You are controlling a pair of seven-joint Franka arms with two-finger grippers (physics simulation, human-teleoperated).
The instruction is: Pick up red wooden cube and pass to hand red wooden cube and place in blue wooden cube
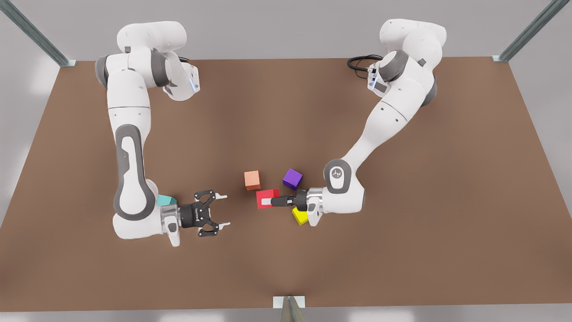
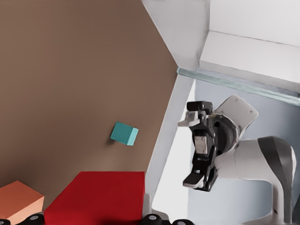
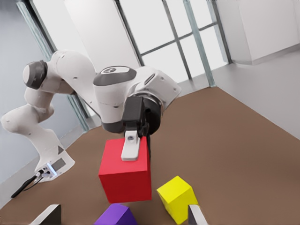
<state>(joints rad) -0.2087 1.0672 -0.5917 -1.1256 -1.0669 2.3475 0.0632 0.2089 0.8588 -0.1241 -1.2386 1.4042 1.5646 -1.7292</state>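
Front view: left claw (image 1: 268,200) at the front view's right, clamped on the red wooden cube (image 1: 267,193) over the tabletop (image 1: 402,250); right claw (image 1: 222,210) released, fingers spread, well apart. Blue wooden cube (image 1: 165,200) tucked beside the right arm.

Left wrist view: red wooden cube (image 2: 96,197) close, blue wooden cube (image 2: 124,134) farther off.

Right wrist view: left claw (image 3: 130,150) gripping the red wooden cube (image 3: 125,180).

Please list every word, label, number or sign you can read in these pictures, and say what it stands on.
No text can be read.
Tiny white marking on the black body of the open right gripper: too small to read.
Round emblem on the white arm whose left gripper is shut on the bright red wooden cube: a symbol, no legible letters.
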